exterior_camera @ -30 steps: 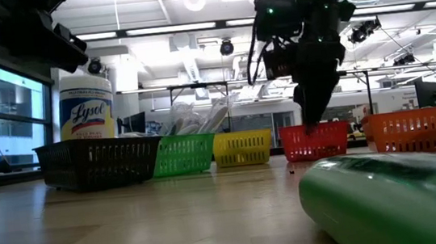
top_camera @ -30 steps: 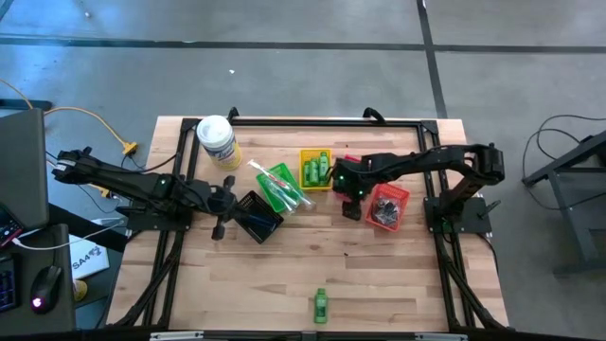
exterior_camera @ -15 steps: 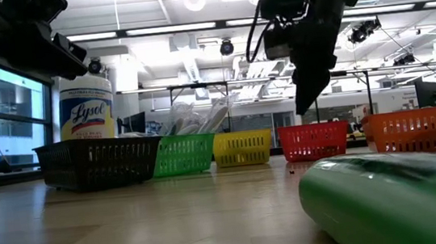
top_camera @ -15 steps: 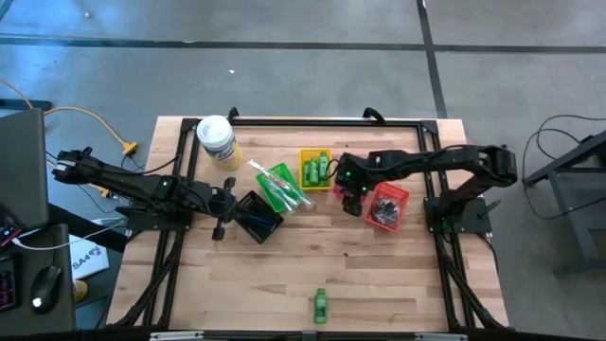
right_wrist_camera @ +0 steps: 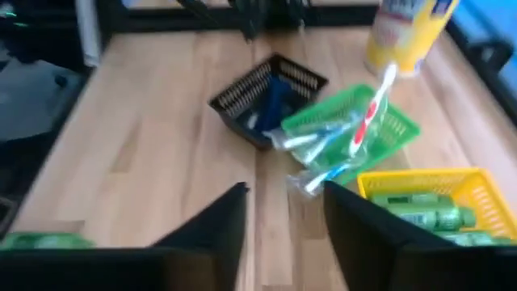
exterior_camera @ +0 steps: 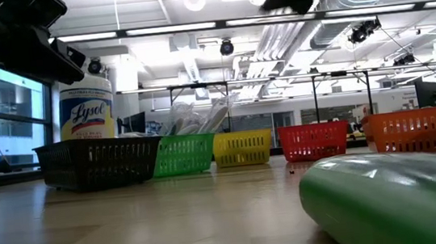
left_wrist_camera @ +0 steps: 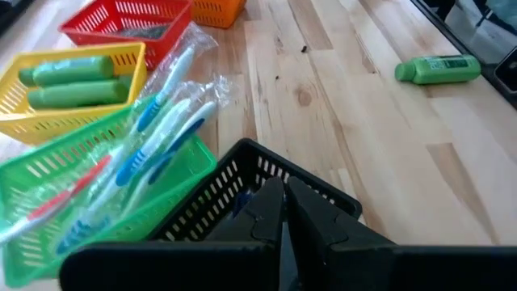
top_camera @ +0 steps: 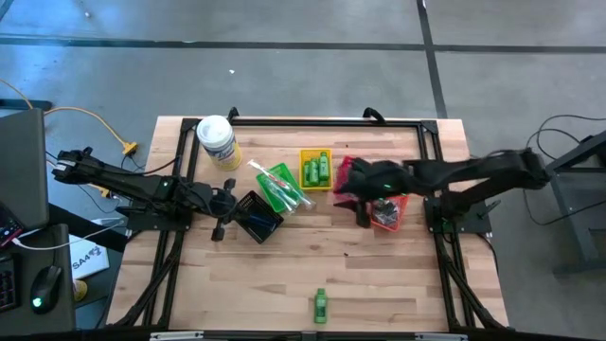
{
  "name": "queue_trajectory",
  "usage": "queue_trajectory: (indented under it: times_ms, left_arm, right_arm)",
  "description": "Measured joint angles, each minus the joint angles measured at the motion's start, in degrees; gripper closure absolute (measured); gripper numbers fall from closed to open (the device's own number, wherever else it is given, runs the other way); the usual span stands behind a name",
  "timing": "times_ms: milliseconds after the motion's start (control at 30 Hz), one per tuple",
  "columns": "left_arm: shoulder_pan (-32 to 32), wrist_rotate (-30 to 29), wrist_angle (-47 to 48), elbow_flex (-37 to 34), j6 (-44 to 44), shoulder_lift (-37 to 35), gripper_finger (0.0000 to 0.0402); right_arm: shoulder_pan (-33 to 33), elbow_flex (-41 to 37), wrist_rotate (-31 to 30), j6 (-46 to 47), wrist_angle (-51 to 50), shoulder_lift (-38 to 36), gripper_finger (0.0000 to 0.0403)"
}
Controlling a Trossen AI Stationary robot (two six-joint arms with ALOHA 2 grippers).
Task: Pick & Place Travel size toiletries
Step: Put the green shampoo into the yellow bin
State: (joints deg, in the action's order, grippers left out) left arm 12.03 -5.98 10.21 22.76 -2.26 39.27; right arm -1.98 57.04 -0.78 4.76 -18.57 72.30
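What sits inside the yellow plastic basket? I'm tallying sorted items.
Inside the yellow plastic basket lie bright green mini bottles, at least two; anything beneath them is covered.

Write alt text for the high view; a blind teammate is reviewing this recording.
Overhead, the right gripper, open and empty, hangs beside the red basket on a wooden table. The left gripper, shut, waits by the black basket; green and yellow baskets hold toiletries, and one green bottle lies alone.
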Motion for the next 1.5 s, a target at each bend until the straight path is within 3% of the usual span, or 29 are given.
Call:
queue_trajectory:
  times_ms: [200, 267, 467, 567, 667, 833, 1033, 1267, 1500]
  left_arm:
    - [0.0, 1.16, 0.13, -0.07, -2.52, 2.43, 0.0384]
    - [0.0, 1.15, -0.55, 0.0, -2.52, 4.54, 0.0384]
    - [0.01, 5.18, -3.89, 1.44, -0.2, 15.2, 0.0385]
    - [0.91, 7.37, -5.92, 5.97, 1.89, 22.75, 0.0384]
    - [3.17, 5.18, -7.08, 11.69, 4.93, 31.12, 0.0384]
    - [7.42, 7.4, -4.49, 25.48, 15.93, 43.04, 0.0354]
    - [12.45, 9.81, -3.93, 37.6, 32.27, 53.33, 0.0263]
    - [12.76, 15.23, -0.47, 50.42, 39.38, 65.38, 0.0177]
    - [12.77, 16.65, 7.75, 63.5, 46.31, 76.71, 0.0153]
  right_arm:
    - [-8.12, -5.69, -4.96, -0.31, 3.3, -14.36, 0.0374]
    - [-11.51, -10.35, -7.06, 0.14, 7.14, -19.57, 0.0392]
    - [-20.34, -25.51, -17.14, 2.74, 16.02, -32.05, 0.04]
    - [-23.97, -31.19, -20.86, 3.4, 18.8, -36.04, 0.0399]
    - [-26.62, -35.62, -25.29, 4.83, 21.97, -38.6, 0.0399]
    - [-28.86, -40.9, -25.62, 4.67, 26.95, -43.75, 0.0399]
    - [-28.49, -46.42, -24.7, 4.07, 31.21, -49.45, 0.04]
    - [-26.78, -50.89, -22.33, 4.66, 30.78, -53.17, 0.04]
    - [-26.77, -51.6, -18.84, 4.63, 30.75, -53.53, 0.04]
